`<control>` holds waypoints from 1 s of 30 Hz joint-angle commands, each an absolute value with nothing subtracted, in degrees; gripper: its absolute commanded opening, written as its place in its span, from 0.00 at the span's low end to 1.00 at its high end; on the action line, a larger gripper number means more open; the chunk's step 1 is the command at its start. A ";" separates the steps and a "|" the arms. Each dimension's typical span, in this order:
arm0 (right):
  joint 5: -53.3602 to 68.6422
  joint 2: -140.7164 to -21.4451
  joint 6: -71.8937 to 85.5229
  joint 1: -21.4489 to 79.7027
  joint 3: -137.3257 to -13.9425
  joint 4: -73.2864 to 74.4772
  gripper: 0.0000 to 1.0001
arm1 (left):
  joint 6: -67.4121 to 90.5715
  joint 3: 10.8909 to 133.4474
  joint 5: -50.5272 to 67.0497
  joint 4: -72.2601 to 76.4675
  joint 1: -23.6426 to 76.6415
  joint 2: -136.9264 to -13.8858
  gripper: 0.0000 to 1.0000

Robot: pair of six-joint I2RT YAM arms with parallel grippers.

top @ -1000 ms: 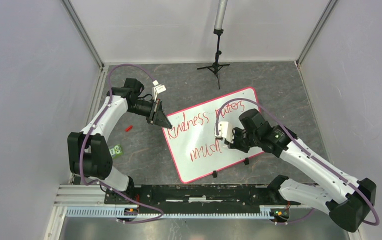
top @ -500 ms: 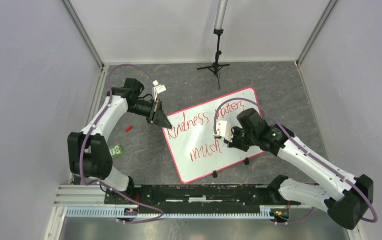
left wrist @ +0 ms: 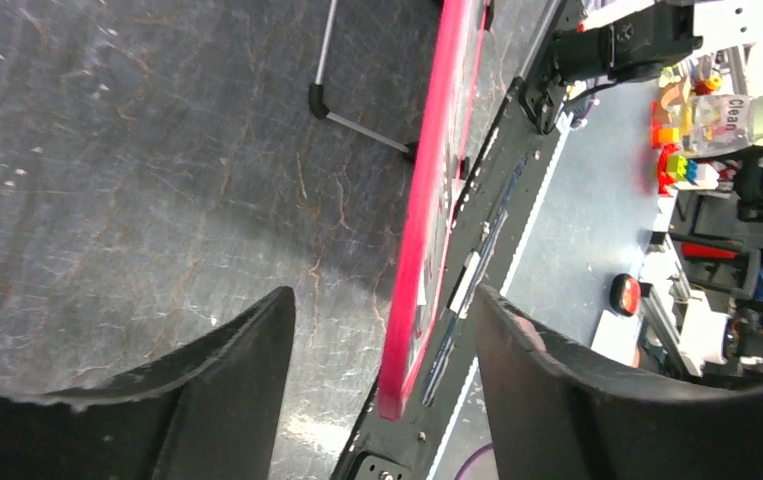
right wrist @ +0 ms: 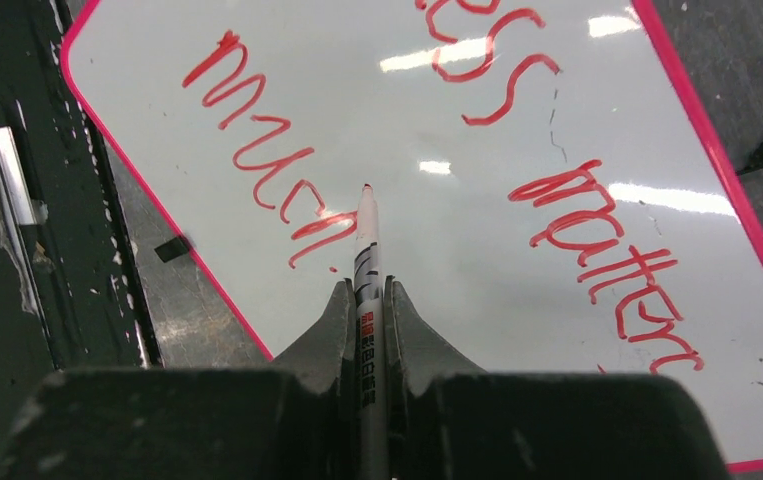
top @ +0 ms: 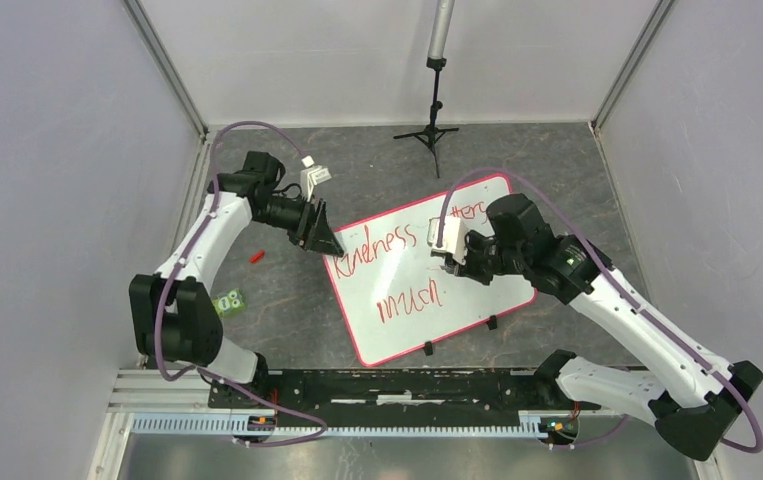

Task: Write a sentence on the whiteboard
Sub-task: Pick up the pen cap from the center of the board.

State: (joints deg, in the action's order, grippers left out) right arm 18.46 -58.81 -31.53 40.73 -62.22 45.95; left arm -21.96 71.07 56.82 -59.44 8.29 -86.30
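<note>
The right gripper has its two dark fingers pressed together on a slim white marker pen with a red tip, which runs out straight ahead between them. The red tip stands over bare white surface just to the right of the word "much"; whether it touches the surface cannot be told. Beneath it lies the large flat white whiteboard with a thin red-pink rim and rounded corners, set askew on the dark grey mottled table top in the middle of the workspace, between the two arms. The red handwritten sentence runs across it in two lines, "Kindness matters" above and "much" below. In the top view the right gripper hangs over the middle of the board, to the right of "Kindness" and above "much". Two small black clips sit on the board's near edge. The left gripper has its black fingers spread well apart, with the board's pink rim seen edge-on in the gap and neither finger touching it. From above, this gripper sits at the board's far left corner. To its left, a small red piece lies on the table, and nearer the arm's base a small green block. A black tripod stand stands at the far edge, one leg reaching close to the board.
</note>
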 commanded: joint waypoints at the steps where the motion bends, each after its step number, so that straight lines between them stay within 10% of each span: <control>1: 22.10 -58.64 -27.73 40.54 -65.70 41.43 0.00 | -21.83 77.52 55.38 -58.39 6.22 -81.17 0.77; 9: 21.35 -59.92 -24.31 40.19 -67.97 37.69 0.00 | -28.85 82.97 51.77 -62.71 -13.05 -78.41 0.90; 30: 32.78 -64.86 -21.98 31.99 -72.07 37.45 0.00 | -57.98 65.95 31.03 -47.91 -21.51 -96.61 0.67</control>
